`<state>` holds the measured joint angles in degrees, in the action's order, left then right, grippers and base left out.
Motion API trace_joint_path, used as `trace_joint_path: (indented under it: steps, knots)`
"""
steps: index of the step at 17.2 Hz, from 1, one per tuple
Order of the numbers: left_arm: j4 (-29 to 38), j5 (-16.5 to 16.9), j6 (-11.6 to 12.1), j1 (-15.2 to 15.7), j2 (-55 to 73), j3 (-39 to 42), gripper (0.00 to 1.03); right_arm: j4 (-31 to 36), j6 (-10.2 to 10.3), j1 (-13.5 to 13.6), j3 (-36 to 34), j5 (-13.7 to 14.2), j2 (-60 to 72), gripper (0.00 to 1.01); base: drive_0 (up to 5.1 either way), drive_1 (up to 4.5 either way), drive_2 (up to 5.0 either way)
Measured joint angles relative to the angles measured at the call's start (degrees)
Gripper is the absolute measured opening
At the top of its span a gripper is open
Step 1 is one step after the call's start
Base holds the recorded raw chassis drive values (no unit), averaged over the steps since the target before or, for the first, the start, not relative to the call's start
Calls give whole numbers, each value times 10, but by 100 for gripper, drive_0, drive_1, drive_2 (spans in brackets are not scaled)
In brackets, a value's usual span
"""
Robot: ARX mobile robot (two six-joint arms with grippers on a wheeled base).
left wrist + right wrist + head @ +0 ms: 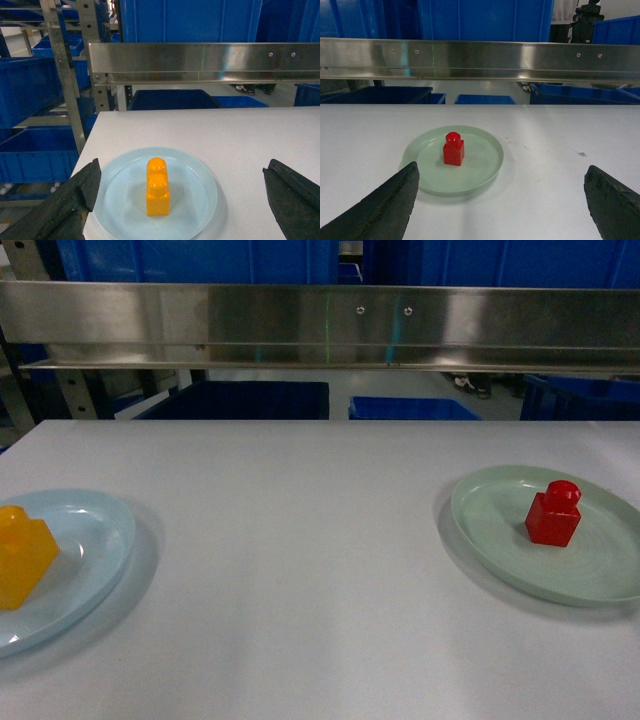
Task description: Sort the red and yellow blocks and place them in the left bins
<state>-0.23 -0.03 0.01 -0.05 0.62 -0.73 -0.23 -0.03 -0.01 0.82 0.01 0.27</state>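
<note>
A white table (300,570) fills the lower frame of the head view; a brushed steel rail (320,325) is mounted across the upper frame, with soft reflections caught along it; metal shelving uprights (65,75) are seen at the upper left of the left wrist view; pale floor (400,385) is glimpsed beneath the rail.

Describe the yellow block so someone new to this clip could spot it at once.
On the white table, look to the pale blue plate at the left edge of the head view. The orange-yellow block stands on it, larger than the red block on the green plate, with two studs.
</note>
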Motion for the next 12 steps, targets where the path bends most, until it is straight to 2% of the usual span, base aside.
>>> trace_joint_path:
  steps: [12]
  knots:
    - [0, 0, 0, 0, 0, 0, 98, 0, 0, 0, 0, 0, 0, 98, 0, 0, 0]
